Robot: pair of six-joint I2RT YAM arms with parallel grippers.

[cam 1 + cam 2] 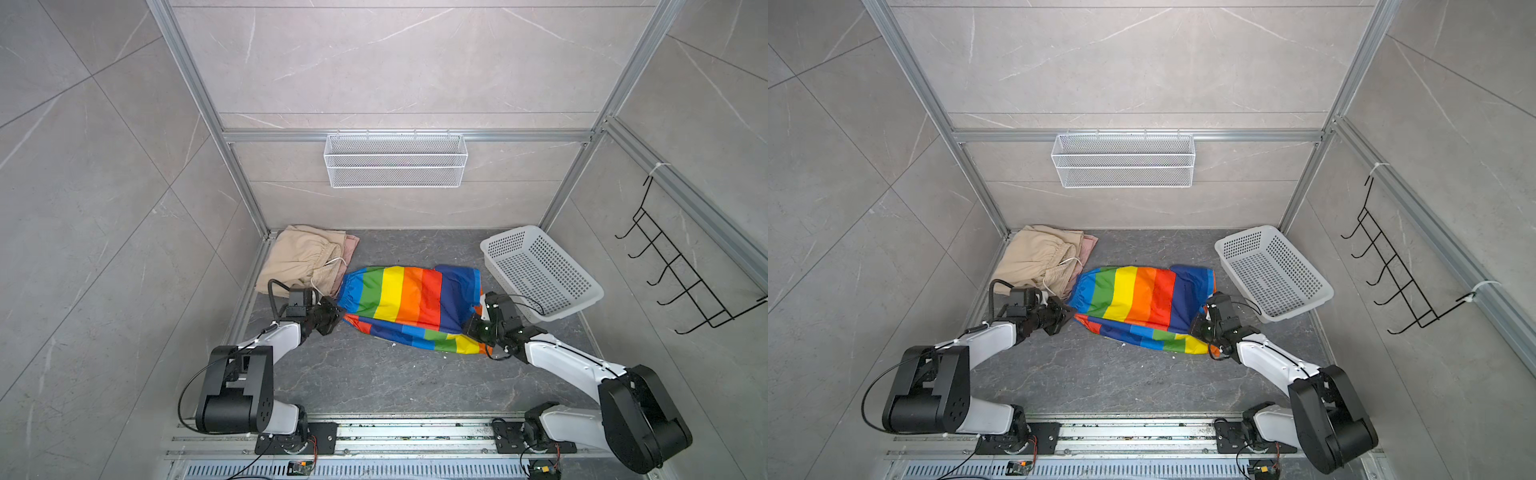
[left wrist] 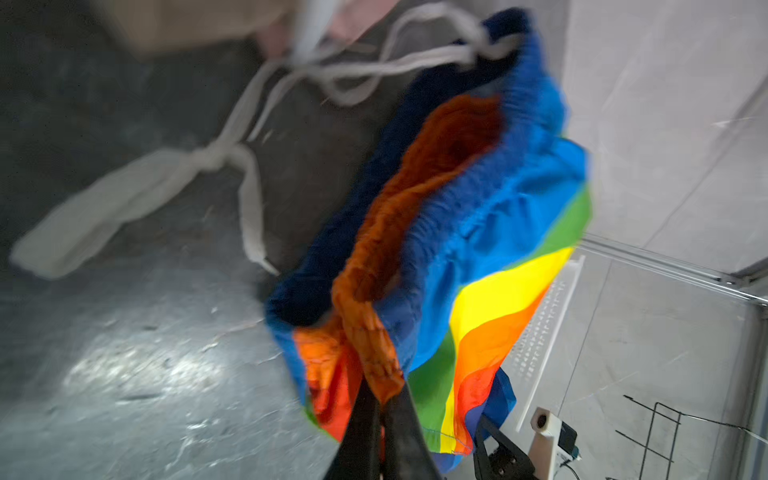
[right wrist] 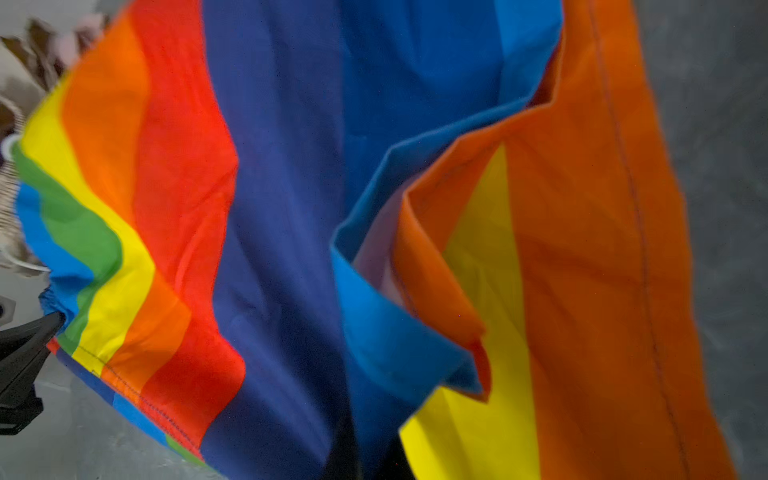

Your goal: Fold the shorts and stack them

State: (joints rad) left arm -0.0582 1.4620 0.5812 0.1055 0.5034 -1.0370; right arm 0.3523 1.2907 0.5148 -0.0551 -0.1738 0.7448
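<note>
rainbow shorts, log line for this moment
left gripper: shut on rainbow shorts waistband | right gripper: shut on leg end

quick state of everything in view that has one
rainbow shorts: gripped at both ends, doubled over, not stacked
beige shorts: folded, lying on the pink shorts
pink shorts: under the beige, only an edge showing
plastic basket: upright, empty
wire basket: hanging on the wall, empty
left tool: shut on rainbow shorts' waistband
right tool: shut on rainbow shorts' leg end
</note>
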